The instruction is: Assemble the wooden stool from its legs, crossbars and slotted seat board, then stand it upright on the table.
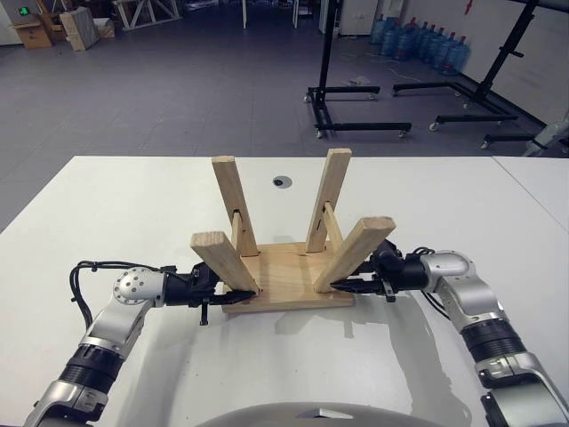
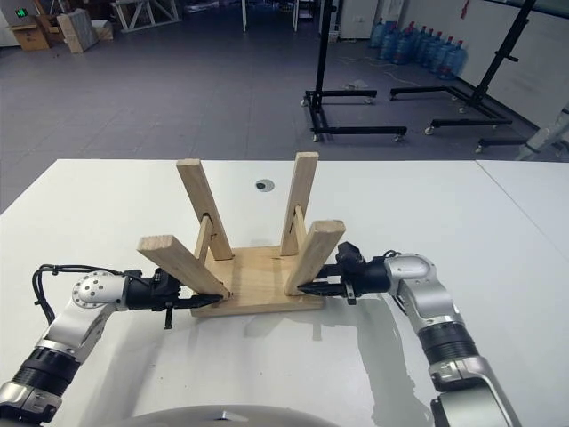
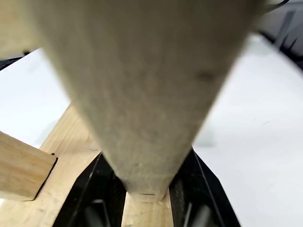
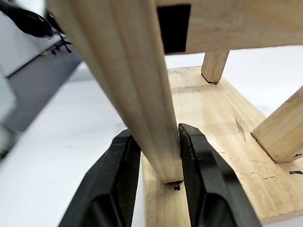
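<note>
The slotted seat board (image 1: 284, 277) lies flat on the white table with several wooden legs standing up out of it, splayed outward. My left gripper (image 1: 240, 294) is shut on the base of the near left leg (image 1: 222, 258), where it meets the board. My right gripper (image 1: 345, 286) is shut on the base of the near right leg (image 1: 356, 252). The two far legs (image 1: 233, 203) (image 1: 327, 197) stand in their slots, each with a short crossbar (image 1: 238, 233) about halfway up it, running to the near leg. In the right wrist view the black fingers (image 4: 124, 175) flank the near right leg (image 4: 137, 90); the left wrist view has the near left leg (image 3: 142, 94) between dark fingers (image 3: 106, 194).
The white table (image 1: 133, 213) has a small round hole (image 1: 282, 181) behind the stool. Black wheeled stands (image 1: 356, 98) and blue water bottles (image 1: 418, 40) are on the floor beyond the table. A second table edge (image 1: 542, 178) adjoins at the right.
</note>
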Motion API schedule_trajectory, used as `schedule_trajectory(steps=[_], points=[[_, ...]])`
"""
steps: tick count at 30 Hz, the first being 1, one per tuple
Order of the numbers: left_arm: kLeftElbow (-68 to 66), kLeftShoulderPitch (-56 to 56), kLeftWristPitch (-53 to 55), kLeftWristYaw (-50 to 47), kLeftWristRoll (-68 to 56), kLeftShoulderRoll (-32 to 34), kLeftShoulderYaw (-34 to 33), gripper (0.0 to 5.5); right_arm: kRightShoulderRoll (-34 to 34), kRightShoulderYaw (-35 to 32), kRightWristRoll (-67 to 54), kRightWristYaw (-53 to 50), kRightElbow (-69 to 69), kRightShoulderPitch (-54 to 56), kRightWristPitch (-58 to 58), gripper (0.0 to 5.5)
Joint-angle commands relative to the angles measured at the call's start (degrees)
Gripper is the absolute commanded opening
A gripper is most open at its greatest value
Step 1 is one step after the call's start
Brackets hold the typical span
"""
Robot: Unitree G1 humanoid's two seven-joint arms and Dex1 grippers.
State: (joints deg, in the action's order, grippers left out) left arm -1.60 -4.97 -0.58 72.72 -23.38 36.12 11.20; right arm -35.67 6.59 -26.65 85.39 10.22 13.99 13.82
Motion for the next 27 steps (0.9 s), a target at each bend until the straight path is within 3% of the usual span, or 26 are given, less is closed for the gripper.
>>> schedule_trajectory(steps=[1,5,8,11,20,27], points=[[19.0,8.4,27.5,0.1,-24.2,8.3,-4.2,1.01,-9.9,5.3,-13.8,3.2,-16.5,0.6,33.6,1.11],[24.0,9.6,45.2,-6.3,-41.7,14.8,-10.8,1.01,-11.3,8.1,-20.0,0.5,-15.0,12.0,56.9,1.08],[21.8,5.5,55.0,-10.3,-50.6,16.7,-12.1,1.01,-10.8,7.3,-23.2,-0.6,-12.1,14.9,66.3,1.06],[19.4,3.8,60.6,-12.1,-51.5,17.6,-12.4,1.6,-12.2,9.3,-24.1,0.6,-10.2,17.0,71.7,1.04],[14.7,5.9,63.2,-12.0,-42.5,16.9,-9.9,2.87,-9.9,11.8,-20.1,-2.0,0.5,22.3,68.2,1.02],[9.7,1.3,59.1,-10.7,-36.8,14.2,-11.8,3.96,-10.2,13.4,-19.8,-0.9,3.4,22.7,68.3,2.47]])
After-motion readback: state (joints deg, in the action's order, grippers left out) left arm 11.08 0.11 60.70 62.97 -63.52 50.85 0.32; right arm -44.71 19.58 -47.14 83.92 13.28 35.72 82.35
